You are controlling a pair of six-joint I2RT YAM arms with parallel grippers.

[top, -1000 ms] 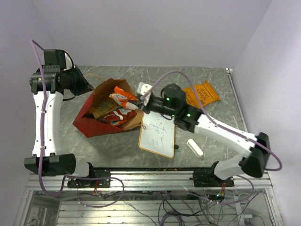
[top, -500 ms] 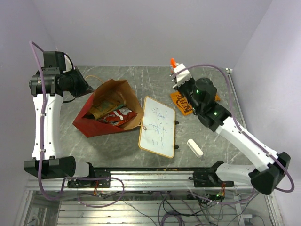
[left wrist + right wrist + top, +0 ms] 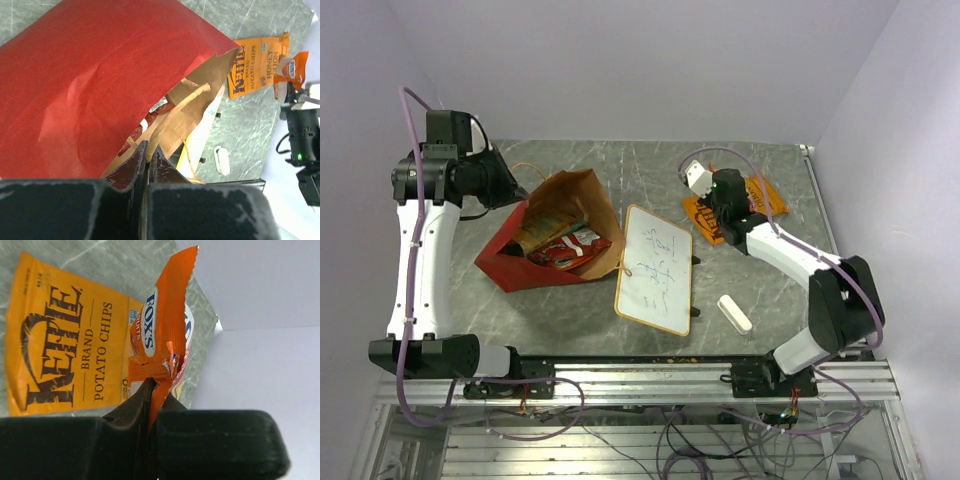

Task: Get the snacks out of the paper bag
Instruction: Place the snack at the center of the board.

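Right tool [image 3: 151,386] shut on seam of orange packet [image 3: 167,325] | likely light, crinkly, slippery: seam holds best | left tool [image 3: 148,151] pinching paper bag [image 3: 90,85]

Lab; aluminium rail [image 3: 640,377], loose cables [image 3: 672,440]

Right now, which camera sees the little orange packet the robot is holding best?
The right wrist view: the orange packet is large in the frame, pinched in the right gripper, its lettering readable. The left wrist view shows it small at the far edge. The top view hardly shows it.
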